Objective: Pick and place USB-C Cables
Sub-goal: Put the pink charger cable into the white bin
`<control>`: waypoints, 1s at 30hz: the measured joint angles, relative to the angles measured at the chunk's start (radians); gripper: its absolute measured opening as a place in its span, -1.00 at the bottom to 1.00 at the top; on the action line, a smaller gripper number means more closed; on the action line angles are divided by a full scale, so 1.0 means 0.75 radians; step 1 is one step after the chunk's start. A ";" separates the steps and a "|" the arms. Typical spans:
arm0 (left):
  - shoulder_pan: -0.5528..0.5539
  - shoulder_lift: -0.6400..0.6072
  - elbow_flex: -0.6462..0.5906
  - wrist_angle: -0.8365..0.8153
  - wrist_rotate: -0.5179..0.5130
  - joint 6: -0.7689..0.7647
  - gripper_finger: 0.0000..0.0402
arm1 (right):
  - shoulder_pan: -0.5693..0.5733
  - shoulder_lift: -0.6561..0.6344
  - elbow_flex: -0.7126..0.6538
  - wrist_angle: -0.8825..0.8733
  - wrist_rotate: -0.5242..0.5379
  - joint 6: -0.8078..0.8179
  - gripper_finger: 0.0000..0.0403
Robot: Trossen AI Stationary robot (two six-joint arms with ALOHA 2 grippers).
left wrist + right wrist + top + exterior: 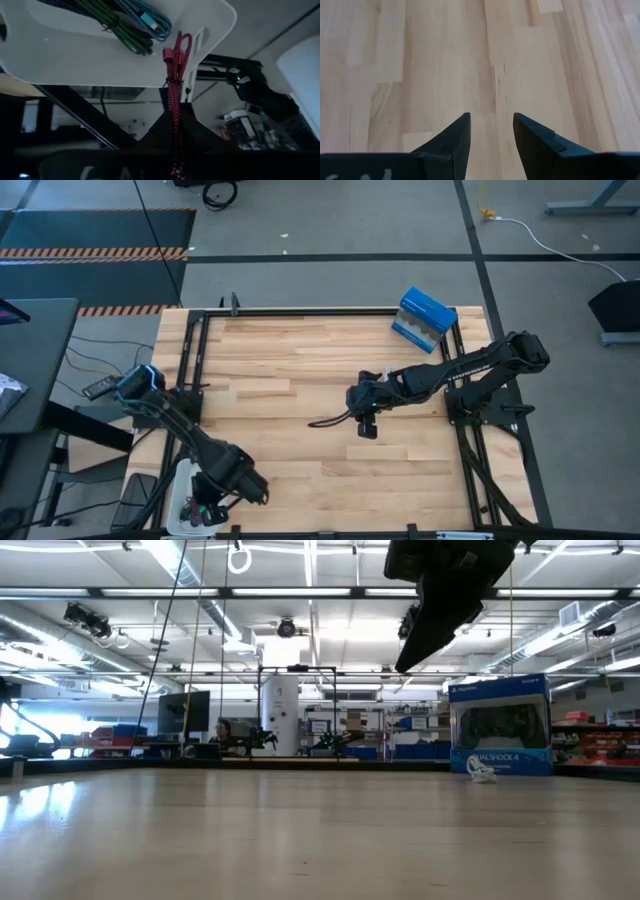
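1. Judging by how things lie now, we put the task past its midpoint — the green cable [115, 25] and the teal cable [145, 17] lie in the white tray [60, 55], with a darker bundle just showing at that frame's top edge
2. We see the left gripper [245, 483] at the lower left of the high view, over the tray [178, 505], its fingers closed on the maroon cable [175, 95], which hangs down past the tray's rim in the left wrist view — so this one is carried but not yet laid in
3. We see the right gripper [490, 137] over the middle of the table [300, 370], jaws standing apart with only bare wood between them; it holds nothing
4. A thin dark cord [328, 421] loops out above the wood just left of the right gripper in the high view — it is the arm's own wiring, not one of the cables
5. The white cable [482, 774] seems to lie on the wood right by the right gripper, still to be fetched
6. How many purple cables are already in the tray we cannot tell
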 joint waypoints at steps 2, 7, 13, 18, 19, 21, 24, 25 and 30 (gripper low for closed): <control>0.009 0.011 -0.007 0.001 0.028 0.027 -0.91 | 0.000 0.000 0.000 0.025 0.000 -0.001 -0.23; 0.008 0.010 -0.109 0.000 0.146 0.057 -0.91 | 0.000 -0.001 0.000 0.033 -0.017 -0.005 -0.23; 0.009 0.004 -0.257 0.116 0.133 0.125 -0.91 | 0.003 -0.001 0.000 0.016 -0.033 -0.025 -0.23; 0.016 -0.004 -0.386 0.144 0.182 0.221 -0.91 | 0.012 -0.001 0.000 0.015 -0.035 -0.024 -0.23; 0.016 -0.016 -0.415 0.153 0.193 0.233 -0.91 | 0.016 -0.001 0.000 0.015 -0.035 -0.019 -0.23; 0.024 -0.041 -0.466 0.206 0.201 0.231 -0.91 | 0.025 -0.001 0.000 0.015 -0.035 -0.008 -0.23; 0.029 -0.085 -0.530 0.344 0.139 0.170 -0.91 | 0.041 -0.001 0.000 0.016 -0.035 -0.005 -0.23; 0.030 -0.096 -0.538 0.378 0.102 0.154 -0.91 | 0.045 -0.001 0.000 0.016 -0.035 -0.004 -0.23; 0.005 -0.104 -0.548 0.398 -0.136 0.118 -0.77 | 0.065 -0.001 0.000 0.018 -0.034 0.020 -0.23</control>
